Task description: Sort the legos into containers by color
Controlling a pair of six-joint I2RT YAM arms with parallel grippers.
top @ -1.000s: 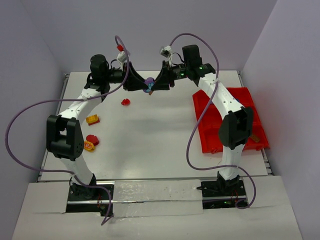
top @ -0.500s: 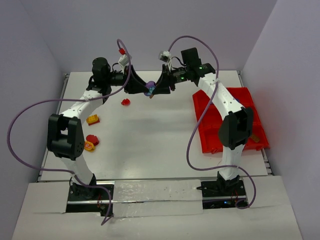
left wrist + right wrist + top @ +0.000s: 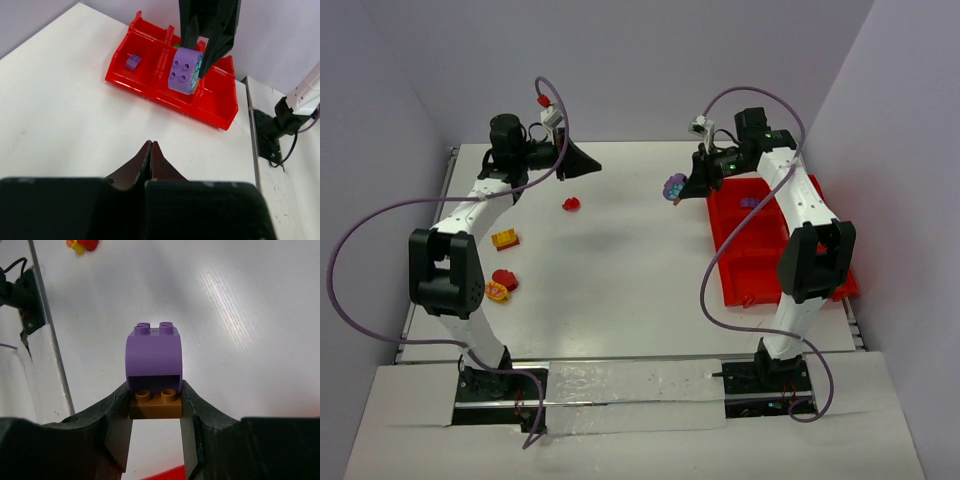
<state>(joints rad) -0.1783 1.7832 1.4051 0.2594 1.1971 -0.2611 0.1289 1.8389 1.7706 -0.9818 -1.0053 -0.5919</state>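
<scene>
- Near left of the tabletop (image 3: 620, 290): a red piece (image 3: 504, 277) and a yellow piece (image 3: 497, 292) lie touching each other, well apart from the tray.
- A little farther, same side: a yellow-orange brick (image 3: 504, 239) lies flat, with its long axis roughly left-to-right.
- Right side: the red tray (image 3: 760, 285) has its long axis running near-to-far and its compartments open upward. A small purple brick (image 3: 749, 203) lies in one of the far-end compartments.
- Farther, left of centre: a red lego (image 3: 571, 204) sits alone on the tabletop.
- Far right: the right tool (image 3: 155, 392) is clamped on a purple arched brick (image 3: 152, 352), with a brown brick (image 3: 155, 404) fixed beneath it on the wrist side. The fingers press on both flanks.
- The stack is held off the tabletop, just beside the tray's far-left corner. From overhead it does not appear to be over a compartment.
- The stack's long axis runs along the fingers. The purple studs point out past the fingertips, toward the left arm's side.
- Far left: the left tool (image 3: 150, 146) has its fingers pressed together with nothing between them. Its tips aim toward the right arm, well apart from the held stack.
</scene>
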